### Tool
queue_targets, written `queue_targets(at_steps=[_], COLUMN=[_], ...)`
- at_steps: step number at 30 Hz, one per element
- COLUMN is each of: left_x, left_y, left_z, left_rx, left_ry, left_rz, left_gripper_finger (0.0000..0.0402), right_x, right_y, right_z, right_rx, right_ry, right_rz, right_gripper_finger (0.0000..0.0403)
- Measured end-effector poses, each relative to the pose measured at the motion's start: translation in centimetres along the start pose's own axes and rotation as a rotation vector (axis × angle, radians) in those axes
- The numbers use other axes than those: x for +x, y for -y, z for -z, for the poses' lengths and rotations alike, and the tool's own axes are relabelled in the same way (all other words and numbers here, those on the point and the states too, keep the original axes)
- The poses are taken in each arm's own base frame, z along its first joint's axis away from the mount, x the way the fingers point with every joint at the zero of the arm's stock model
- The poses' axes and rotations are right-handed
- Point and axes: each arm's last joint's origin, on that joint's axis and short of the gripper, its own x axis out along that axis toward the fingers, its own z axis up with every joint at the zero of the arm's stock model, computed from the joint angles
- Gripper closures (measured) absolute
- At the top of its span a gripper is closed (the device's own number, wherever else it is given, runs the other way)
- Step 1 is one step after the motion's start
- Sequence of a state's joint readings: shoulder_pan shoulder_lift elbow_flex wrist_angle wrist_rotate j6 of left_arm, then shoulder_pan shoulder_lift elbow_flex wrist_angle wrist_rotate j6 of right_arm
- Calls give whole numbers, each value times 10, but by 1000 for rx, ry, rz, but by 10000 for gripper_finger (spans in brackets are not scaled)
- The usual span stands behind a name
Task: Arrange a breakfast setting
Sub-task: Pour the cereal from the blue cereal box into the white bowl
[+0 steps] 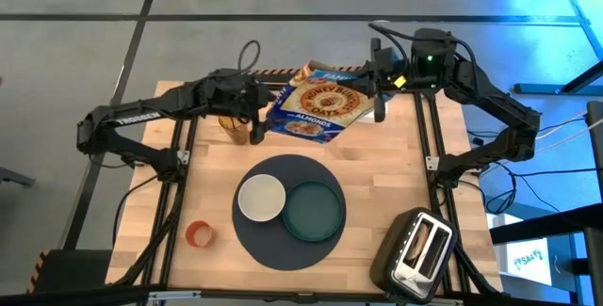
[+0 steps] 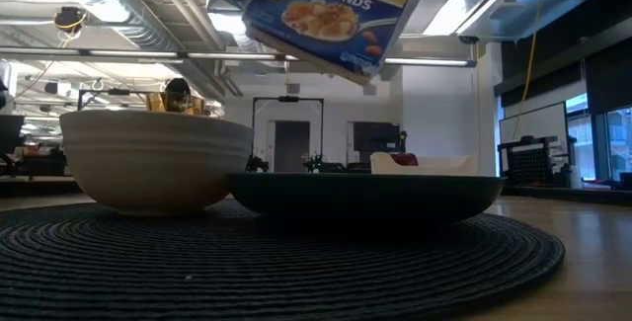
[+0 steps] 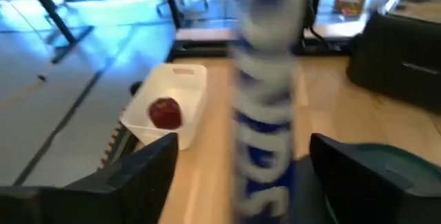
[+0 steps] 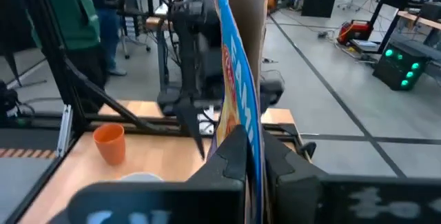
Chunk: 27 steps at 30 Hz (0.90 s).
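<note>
The blue cereal box [image 1: 316,105] hangs above the table's far middle, between my two grippers. My right gripper [image 1: 379,94] is shut on its right end. My left gripper [image 1: 256,122] is open at the box's left end, one finger on each side of the box's edge [image 3: 265,114], with gaps showing. The round dark-grey placemat [image 1: 287,240] carries the white bowl [image 1: 261,197] and the teal plate [image 1: 313,210]. The small orange cup [image 1: 199,234] stands left of the mat. The dark-red fruit [image 3: 165,112] lies in a white tray [image 3: 189,79]. The bagel shows in the toaster's slot; the spoon is not seen. My right gripper pinches one thin wall of the box between its two fingers [image 4: 231,155], at the box's right end. The fingers come level from the table's right side. The box is lifted clear of the table, tilted, its printed front up in the high view.
The black-and-silver toaster [image 1: 419,249] stands at the near right corner. A brownish object [image 1: 234,127] stands beside my left gripper. The white tray also shows beyond the plate in the low view [image 2: 425,163]. People stand in the room beyond the table [image 4: 83,17].
</note>
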State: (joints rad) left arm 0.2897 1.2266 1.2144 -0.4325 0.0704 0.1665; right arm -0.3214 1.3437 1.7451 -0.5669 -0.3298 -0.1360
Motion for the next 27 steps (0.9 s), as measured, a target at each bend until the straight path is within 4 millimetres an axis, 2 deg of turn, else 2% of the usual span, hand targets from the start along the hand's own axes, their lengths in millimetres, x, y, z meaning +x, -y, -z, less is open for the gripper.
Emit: queue_targets(at_steps=[5,10,13,16,22,27], left_x=[9,4,-11,-37,-100,-145], left_y=[8,14,16,21,34,40], left_z=[4,4,3,3,5,-7], left_rx=[14,17,23,74,203,311], left_ry=[-49,-53,-43,-80,-359,-424], left_rz=[36,54,55,66,144,220], left_gripper_finger=[223,372,382,382,389,389], right_x=[-4,-6,-6,-6,-20,-22], right_y=[-1,-2,-1,1,4,8], right_z=[-6,-7,-7,-7,-17,-14], right_rx=[-13,-16,-14,-22,-69,-60], right_ry=[55,60,53,48,105,53], right_rz=[-6,-10,30,97,279,480], right_gripper_finger=[403,403,399,378,294,237])
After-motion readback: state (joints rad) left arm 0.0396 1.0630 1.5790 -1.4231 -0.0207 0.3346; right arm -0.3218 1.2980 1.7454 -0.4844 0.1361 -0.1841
